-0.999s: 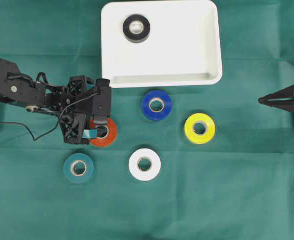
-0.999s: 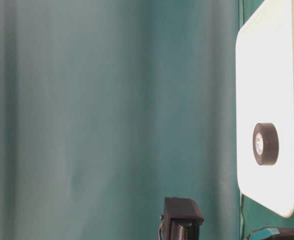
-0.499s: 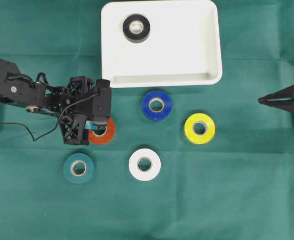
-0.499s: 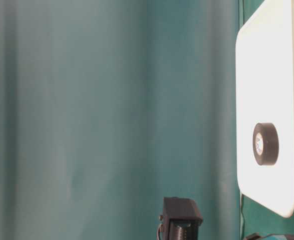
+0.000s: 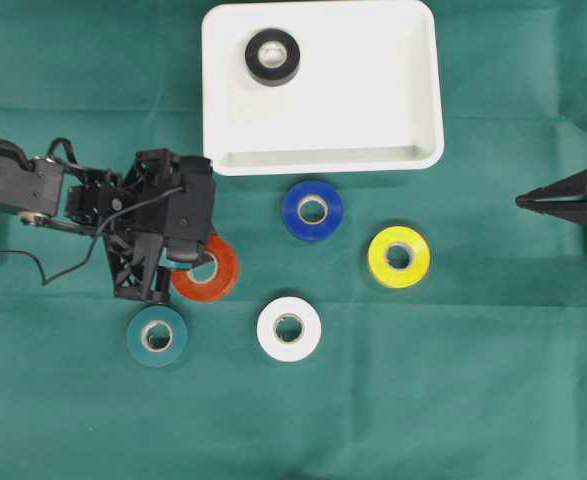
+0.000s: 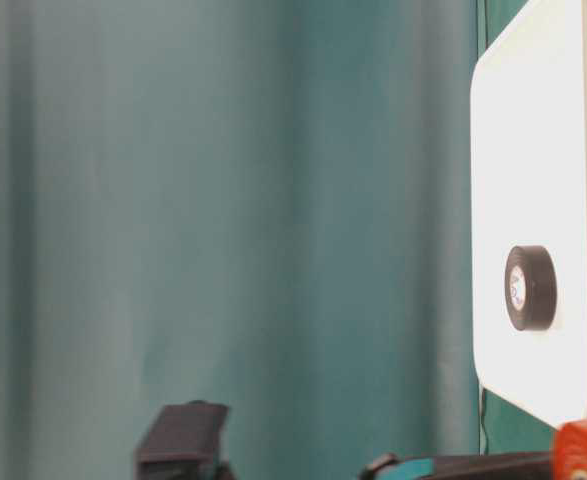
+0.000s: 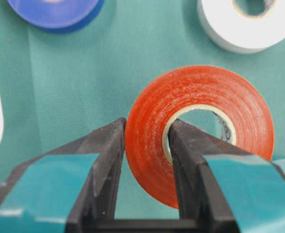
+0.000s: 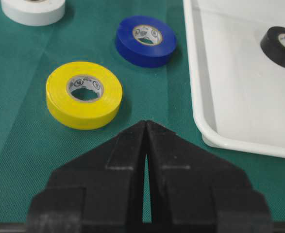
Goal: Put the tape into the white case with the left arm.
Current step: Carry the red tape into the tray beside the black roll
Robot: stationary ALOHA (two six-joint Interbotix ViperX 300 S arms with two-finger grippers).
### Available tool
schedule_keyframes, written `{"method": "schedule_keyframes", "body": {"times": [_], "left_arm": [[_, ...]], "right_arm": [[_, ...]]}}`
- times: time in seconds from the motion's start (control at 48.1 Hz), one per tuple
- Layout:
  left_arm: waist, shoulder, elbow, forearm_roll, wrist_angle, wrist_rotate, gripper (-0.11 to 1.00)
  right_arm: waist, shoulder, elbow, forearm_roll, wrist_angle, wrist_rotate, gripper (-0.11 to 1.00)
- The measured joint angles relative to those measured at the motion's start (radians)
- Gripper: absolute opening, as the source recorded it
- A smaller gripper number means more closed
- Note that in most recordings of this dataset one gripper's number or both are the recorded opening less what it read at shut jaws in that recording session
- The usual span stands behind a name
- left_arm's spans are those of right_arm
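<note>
The left end effector (image 7: 144, 141) pinches the red tape (image 7: 200, 128); the black tape (image 5: 272, 56) lies in the white case (image 5: 373, 100), four rolls outside.

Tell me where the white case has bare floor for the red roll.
In the white case, only the black roll occupies the far-left corner. The middle and whole right half are bare. Between red roll and case the cloth is free; the blue roll crowds the right.

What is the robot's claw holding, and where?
The left claw holds the red tape by its wall, one finger inside the hole, one outside.
</note>
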Motion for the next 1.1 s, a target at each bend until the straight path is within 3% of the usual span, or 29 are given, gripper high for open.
{"method": "schedule_keyframes", "body": {"times": [0.27,0.77,1.103], "left_arm": [[0.038,-0.009,-0.021,0.0,0.032,0.0,0.25],[0.302,0.095,-0.103,0.0,0.011,0.006,0.26],[0.425,0.195,-0.176,0.0,-0.023,0.021,0.25]], "right_arm": [[0.0,0.0,0.0,0.0,-0.002,0.0,-0.09],[0.0,-0.002,0.0,0.0,-0.002,0.0,-0.09],[0.0,0.0,0.0,0.0,-0.002,0.0,-0.09]]}}
